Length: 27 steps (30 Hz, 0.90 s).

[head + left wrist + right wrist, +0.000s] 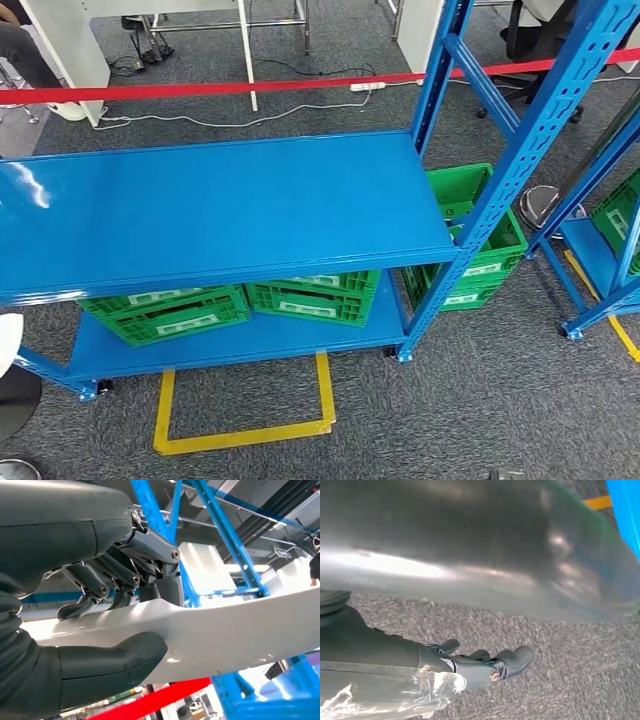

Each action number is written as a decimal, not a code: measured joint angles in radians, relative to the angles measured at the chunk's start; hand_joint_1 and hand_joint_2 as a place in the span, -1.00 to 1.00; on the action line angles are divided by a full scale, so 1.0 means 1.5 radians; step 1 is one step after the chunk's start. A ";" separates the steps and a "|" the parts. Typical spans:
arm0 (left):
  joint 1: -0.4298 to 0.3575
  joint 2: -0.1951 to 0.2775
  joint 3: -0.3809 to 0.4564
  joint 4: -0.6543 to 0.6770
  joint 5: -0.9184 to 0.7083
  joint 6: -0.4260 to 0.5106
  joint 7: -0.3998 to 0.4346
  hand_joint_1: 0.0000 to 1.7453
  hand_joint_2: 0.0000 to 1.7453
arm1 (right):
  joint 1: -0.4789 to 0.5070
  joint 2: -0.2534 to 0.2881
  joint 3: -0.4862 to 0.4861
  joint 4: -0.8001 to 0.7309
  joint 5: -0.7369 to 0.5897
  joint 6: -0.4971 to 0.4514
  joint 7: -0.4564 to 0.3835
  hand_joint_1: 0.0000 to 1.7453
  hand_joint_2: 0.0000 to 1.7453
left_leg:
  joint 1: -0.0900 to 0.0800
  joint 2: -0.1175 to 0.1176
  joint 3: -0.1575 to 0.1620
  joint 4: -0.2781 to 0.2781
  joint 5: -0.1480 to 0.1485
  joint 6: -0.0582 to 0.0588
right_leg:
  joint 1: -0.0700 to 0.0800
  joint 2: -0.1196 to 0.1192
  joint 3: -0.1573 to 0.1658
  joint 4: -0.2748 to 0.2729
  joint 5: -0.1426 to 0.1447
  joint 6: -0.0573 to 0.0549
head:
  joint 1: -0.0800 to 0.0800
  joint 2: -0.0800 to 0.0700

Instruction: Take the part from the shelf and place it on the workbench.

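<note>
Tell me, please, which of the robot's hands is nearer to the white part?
Left. The left hand grips the white part, thumb on one face and fingers on the other. The right hand hangs open above the grey carpet, touching nothing.

A shelf unit (219,205) is standing across the middle of the scene, its upper board (226,190) lying over a lower board (226,340). Two stacks of crates (170,312) (317,293) are sitting side by side on the lower board, under the upper one. Right of the unit's right upright (521,160), stacked crates (472,240) are sitting on the carpet (468,400). A second rack (604,250) is standing further right, with a crate (619,215) on it. Near the unit, a taped outline (241,410) is lying on the carpet. Behind the unit, a barrier tape (226,88) is stretching left to right, with table legs (245,50) and cables (226,120) beyond it.
</note>
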 joint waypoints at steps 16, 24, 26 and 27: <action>0.000 -0.011 0.029 -0.007 0.001 -0.020 0.000 1.00 1.00 | 0.002 0.001 -0.017 -0.009 0.028 0.001 0.000 -1.00 -1.00 | -0.014 0.005 -0.090 0.002 0.094 0.014 | 0.013 -0.001 0.114 -0.032 -0.085 -0.019 | 0.004 0.000; -0.001 -0.012 0.040 -0.007 0.001 -0.021 0.000 1.00 1.00 | 0.006 0.003 -0.030 -0.018 0.036 0.009 0.000 -1.00 -1.00 | -0.011 0.004 -0.098 0.181 -0.022 -0.003 | 0.009 -0.006 0.034 -0.023 -0.017 -0.030 | 0.000 0.000; -0.001 -0.012 0.041 -0.007 0.002 -0.021 0.000 1.00 1.00 | 0.008 0.003 -0.034 -0.020 0.037 0.013 0.000 -1.00 -1.00 | -0.010 0.004 -0.033 0.106 0.004 -0.002 | 0.010 -0.006 0.010 -0.013 -0.005 -0.025 | 0.000 0.000; -0.002 -0.012 0.041 -0.007 0.002 -0.021 0.000 1.00 1.00 | 0.008 0.004 -0.036 -0.021 0.037 0.016 0.000 -1.00 -1.00 | -0.010 0.004 0.001 0.055 -0.001 0.001 | 0.011 -0.005 0.001 -0.008 0.002 -0.022 | 0.001 0.000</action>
